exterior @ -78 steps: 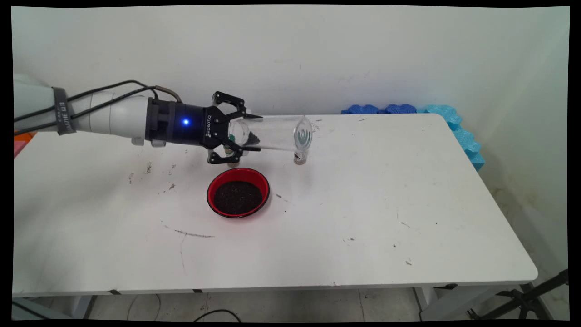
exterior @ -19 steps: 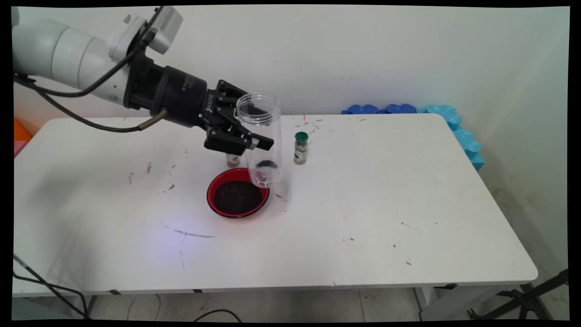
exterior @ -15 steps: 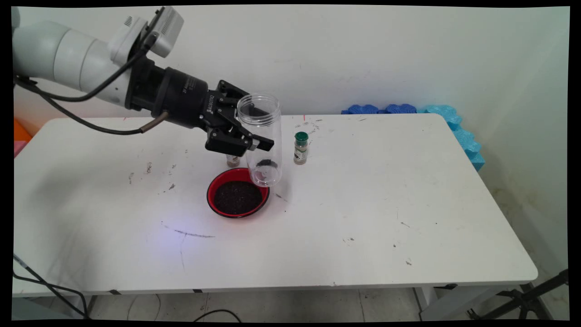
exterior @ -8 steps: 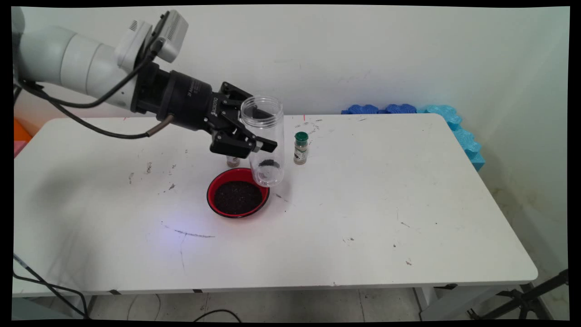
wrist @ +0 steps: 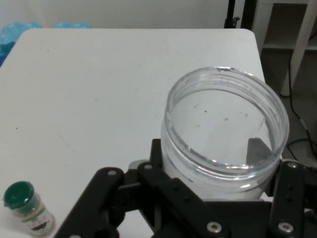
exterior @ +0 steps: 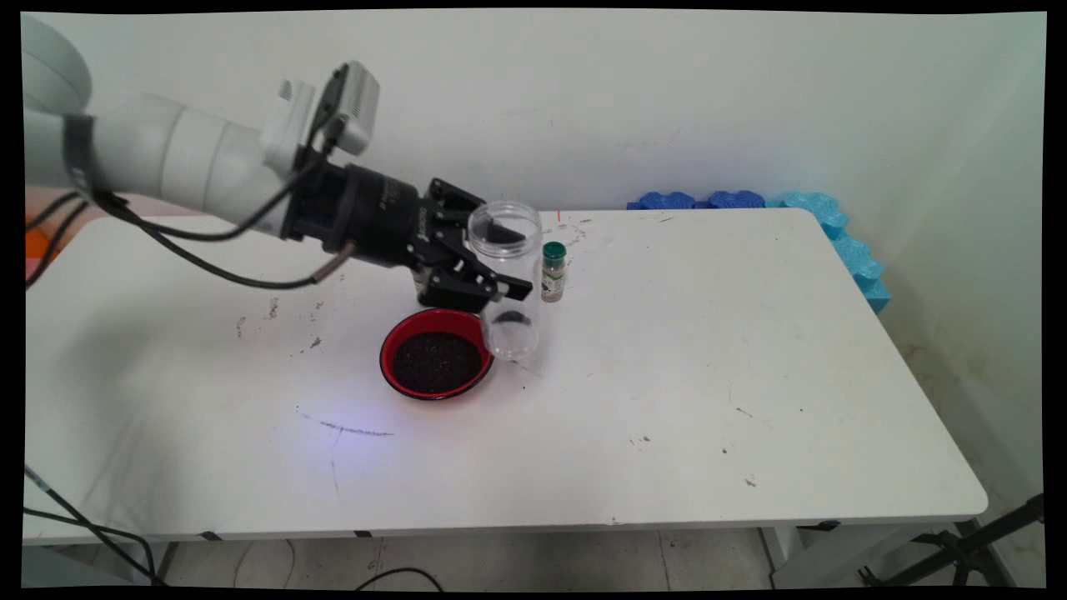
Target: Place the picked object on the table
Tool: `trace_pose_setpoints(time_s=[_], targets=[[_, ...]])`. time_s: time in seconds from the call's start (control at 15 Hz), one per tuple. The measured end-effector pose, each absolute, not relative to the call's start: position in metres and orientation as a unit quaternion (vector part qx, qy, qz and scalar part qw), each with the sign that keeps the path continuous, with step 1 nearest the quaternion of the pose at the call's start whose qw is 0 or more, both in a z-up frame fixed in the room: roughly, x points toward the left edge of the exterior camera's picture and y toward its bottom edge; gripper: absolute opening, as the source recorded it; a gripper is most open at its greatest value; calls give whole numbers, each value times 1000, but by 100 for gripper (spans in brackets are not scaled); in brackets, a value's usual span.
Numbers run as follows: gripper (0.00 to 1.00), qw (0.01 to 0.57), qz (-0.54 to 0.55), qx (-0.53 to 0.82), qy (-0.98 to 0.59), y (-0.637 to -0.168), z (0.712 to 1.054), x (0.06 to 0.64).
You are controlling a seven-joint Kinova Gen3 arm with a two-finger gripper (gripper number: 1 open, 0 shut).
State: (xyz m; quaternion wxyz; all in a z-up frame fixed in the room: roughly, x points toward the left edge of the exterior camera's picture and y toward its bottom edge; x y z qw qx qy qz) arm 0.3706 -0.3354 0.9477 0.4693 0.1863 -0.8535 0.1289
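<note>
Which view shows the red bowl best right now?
Main view: the red bowl sits whole on the table, dark grains inside, just left of the clear jar held by the gripper. Hand view misses the bowl entirely.

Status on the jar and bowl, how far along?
Looks done: the red bowl holds dark granules, and the clear jar is nearly empty, with a few grains at its bottom. In hand: the gripper is shut on the jar, upright, at the bowl's right. Probably left: set down and release; I can't tell if it touches the table.
</note>
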Motion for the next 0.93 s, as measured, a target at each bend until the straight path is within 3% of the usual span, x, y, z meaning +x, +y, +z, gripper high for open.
trace_pose_setpoints(time_s=[0.93], targets=[[0, 476, 106, 207, -848, -324, 860, 333]])
